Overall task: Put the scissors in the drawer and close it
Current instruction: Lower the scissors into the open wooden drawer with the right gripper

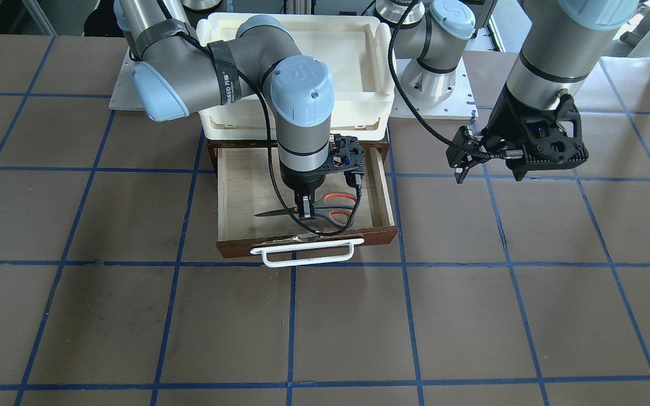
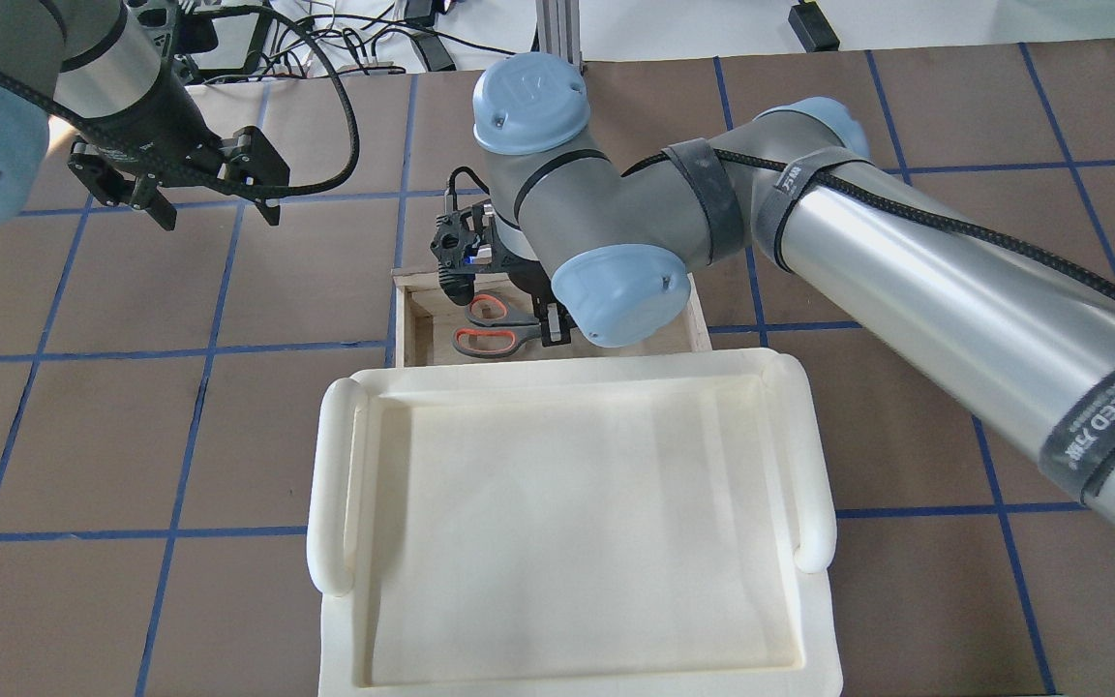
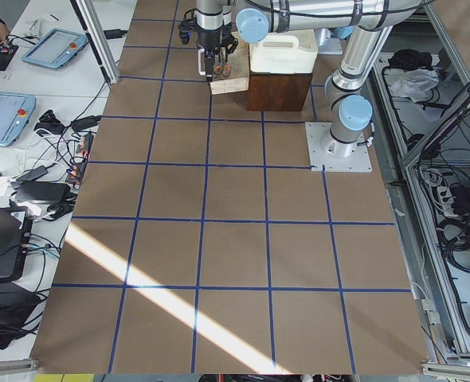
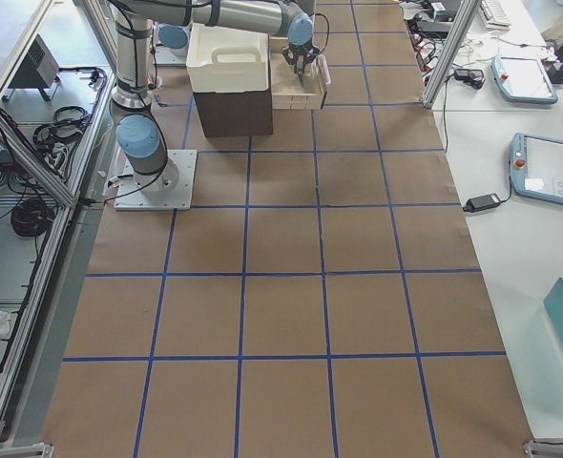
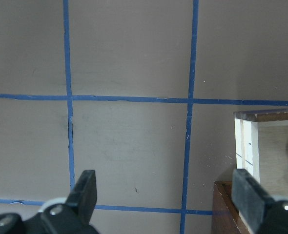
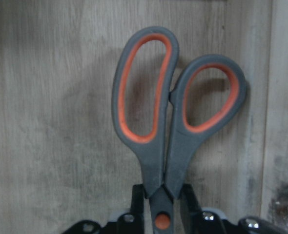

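Drawer (image 1: pixel 385 189): drawn out of its dark wooden housing, the dark front and white bar handle (image 1: pixel 308 252) facing away from the robot. The plywood floor is exposed.

Scissors (image 6: pixel 154 163): inside the drawer, about mid-floor. They lie along its width, closed. The handle loops are toward the drawer's side nearer the left arm, the blades toward the opposite side. Whether they rest on the floor or hang just above it cannot be told.

Right pincer (image 1: pixel 304 210): lowered into the drawer from above. Its fingers (image 6: pixel 136 197) are closed narrowly on the scissors at the orange pivot, one on each side, in contact.

Left pincer (image 5: pixel 166 191): off to one side of the drawer, raised over the desk (image 1: pixel 133 316). The fingers are spread wide and it holds nothing. In its wrist view a corner of the drawer shows just beside one finger.

Cream tray (image 1: pixel 384 67): on top of the housing, directly behind the open drawer.
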